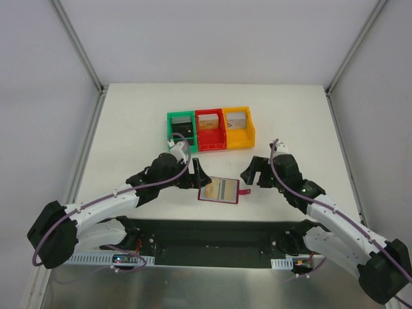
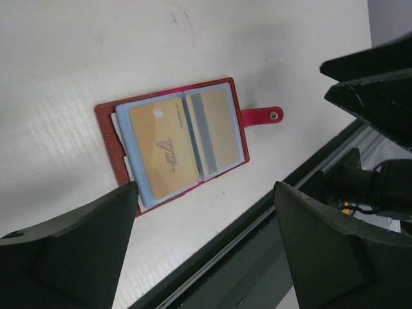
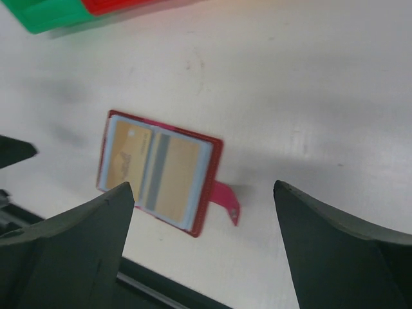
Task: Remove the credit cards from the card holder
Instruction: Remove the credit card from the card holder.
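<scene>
From above, both arms reach forward and inward from their bases, elbows low, wrists angled toward each other. The holder [image 1: 219, 191] lies open on the table [image 1: 129, 129] near its front edge, between the two grippers, with its tab [image 1: 243, 191] pointing right. The left gripper [image 1: 199, 177] is just beside the holder's left edge, and the right gripper [image 1: 251, 170] is near the tab. Neither touches the holder. Three bins [image 1: 210, 129] stand in a row behind.

At the left wrist, the left gripper [image 2: 205, 187] hangs over the holder [image 2: 105, 122], jaws spread wide and holding nothing. The cards [image 2: 174, 145] sit in its pockets, tan faces up.

At the right wrist, the right gripper [image 3: 203, 187] is tilted down at the holder [image 3: 214, 168], jaws wide and empty. The cards [image 3: 154, 170] are inside it.
</scene>
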`<state>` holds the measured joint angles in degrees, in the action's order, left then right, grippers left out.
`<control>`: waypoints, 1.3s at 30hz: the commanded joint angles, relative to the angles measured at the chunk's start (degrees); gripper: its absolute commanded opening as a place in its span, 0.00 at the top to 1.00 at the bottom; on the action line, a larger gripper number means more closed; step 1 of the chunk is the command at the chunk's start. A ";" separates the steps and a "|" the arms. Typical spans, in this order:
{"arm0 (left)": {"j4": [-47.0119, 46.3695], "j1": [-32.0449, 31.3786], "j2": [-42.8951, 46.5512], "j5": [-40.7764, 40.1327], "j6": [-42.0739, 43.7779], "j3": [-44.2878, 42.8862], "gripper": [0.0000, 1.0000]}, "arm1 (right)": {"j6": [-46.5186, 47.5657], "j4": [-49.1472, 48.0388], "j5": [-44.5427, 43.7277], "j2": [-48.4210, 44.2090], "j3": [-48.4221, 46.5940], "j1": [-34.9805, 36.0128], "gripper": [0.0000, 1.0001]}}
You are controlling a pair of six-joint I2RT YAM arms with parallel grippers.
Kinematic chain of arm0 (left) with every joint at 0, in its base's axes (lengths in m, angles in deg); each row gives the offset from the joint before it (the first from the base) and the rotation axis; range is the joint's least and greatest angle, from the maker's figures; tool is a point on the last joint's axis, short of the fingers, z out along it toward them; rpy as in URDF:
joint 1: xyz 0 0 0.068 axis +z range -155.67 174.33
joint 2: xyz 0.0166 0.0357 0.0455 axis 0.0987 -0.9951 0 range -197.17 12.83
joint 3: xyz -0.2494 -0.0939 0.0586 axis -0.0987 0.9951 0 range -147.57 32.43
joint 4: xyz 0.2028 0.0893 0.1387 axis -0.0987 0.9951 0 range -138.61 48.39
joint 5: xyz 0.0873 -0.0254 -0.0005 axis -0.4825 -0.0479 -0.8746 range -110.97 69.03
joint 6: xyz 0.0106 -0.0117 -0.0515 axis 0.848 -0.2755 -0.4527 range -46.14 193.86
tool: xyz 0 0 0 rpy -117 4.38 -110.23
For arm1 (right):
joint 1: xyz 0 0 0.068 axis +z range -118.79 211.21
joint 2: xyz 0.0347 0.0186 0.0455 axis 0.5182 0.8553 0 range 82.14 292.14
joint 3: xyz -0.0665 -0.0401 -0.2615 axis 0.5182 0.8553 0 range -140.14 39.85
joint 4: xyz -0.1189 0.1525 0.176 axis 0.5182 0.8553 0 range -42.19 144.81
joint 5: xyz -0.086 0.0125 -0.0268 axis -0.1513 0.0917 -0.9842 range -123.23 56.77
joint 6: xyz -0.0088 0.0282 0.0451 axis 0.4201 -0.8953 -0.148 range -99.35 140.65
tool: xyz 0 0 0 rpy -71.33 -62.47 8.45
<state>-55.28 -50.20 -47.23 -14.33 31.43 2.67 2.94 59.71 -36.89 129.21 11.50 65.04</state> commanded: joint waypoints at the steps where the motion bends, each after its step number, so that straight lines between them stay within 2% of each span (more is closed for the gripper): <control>1: -8.07 0.15 -3.22 9.79 0.69 2.07 0.22 | -4.16 -11.64 15.16 5.82 -1.87 0.01 0.14; 5: -12.47 0.24 -7.79 13.49 0.07 2.60 0.46 | -6.10 -17.95 18.86 10.66 -1.88 2.12 0.28; 9: -14.67 0.15 -11.48 14.29 -0.63 2.95 0.61 | -6.80 -20.33 19.22 14.97 -2.14 4.32 0.43; 11: -14.85 0.15 -12.45 13.50 -0.63 3.13 0.64 | -7.33 -21.47 19.48 16.73 -2.05 4.93 0.48; 16: -13.72 0.24 -13.51 10.07 -0.02 2.95 0.67 | -7.86 -23.94 19.57 20.16 -1.70 5.90 0.52; 23: -11.08 0.24 -15.88 6.82 0.43 1.63 0.73 | -8.48 -25.96 20.18 23.94 -2.05 6.52 0.53; 39: -9.14 0.24 -19.40 4.09 1.21 0.40 0.74 | -9.36 -29.39 20.97 30.53 -3.37 8.19 0.54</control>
<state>-64.68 -50.20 -65.98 -8.67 31.32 4.73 -5.61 33.68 -17.27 158.41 10.73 72.62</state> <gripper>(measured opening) 0.265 0.459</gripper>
